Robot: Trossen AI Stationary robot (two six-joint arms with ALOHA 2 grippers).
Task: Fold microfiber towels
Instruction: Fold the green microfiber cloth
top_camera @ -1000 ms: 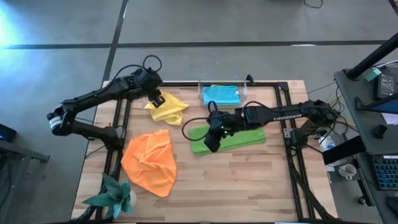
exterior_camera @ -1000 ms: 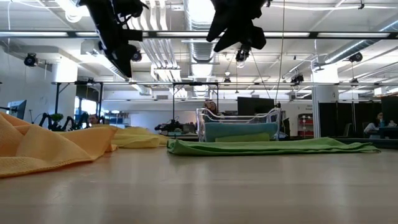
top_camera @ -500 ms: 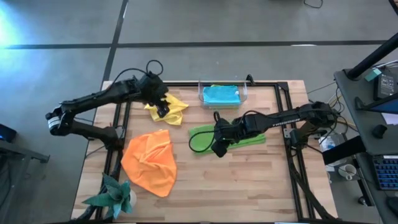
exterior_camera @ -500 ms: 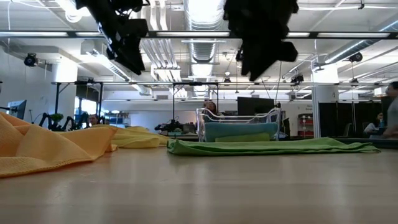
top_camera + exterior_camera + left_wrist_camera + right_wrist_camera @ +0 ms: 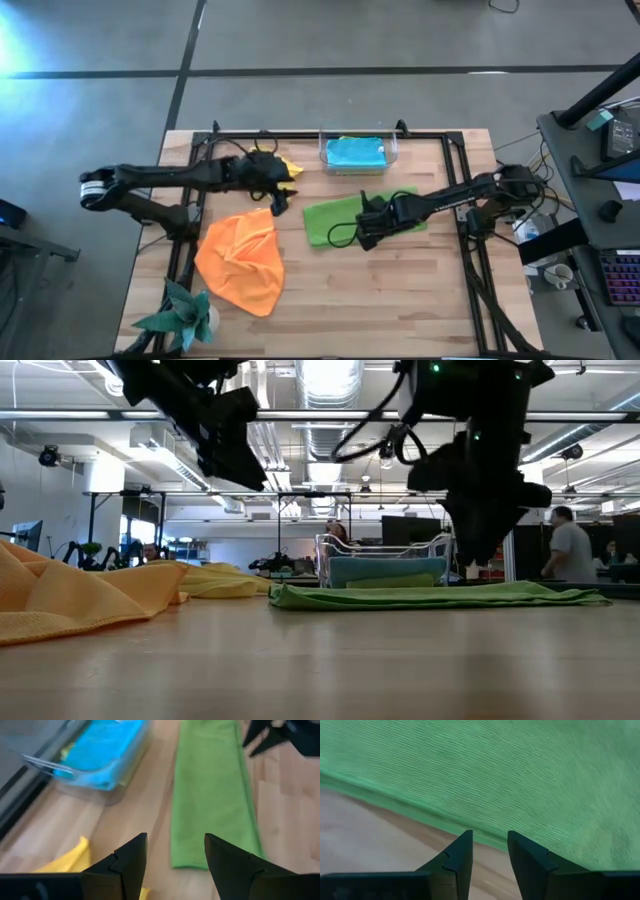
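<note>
Take the lime green towel point(image 5: 345, 216) as your landmark: it lies folded into a long flat strip near the middle of the table point(image 5: 400, 300). Your right gripper point(image 5: 366, 236) hangs over its near long edge, fingers parted with nothing between them and the cloth's hem showing just past the tips. Your left gripper point(image 5: 280, 199) is off the strip's left end, above bare wood, fingers partly open and empty. The yellow towel point(image 5: 285, 165) lies crumpled just beyond that gripper, mostly hidden under the arm. The orange towel point(image 5: 240, 258) sits rumpled further left of the strip. Behind the strip, a clear bin point(image 5: 357, 153) holds the blue towel point(image 5: 355, 151).
</note>
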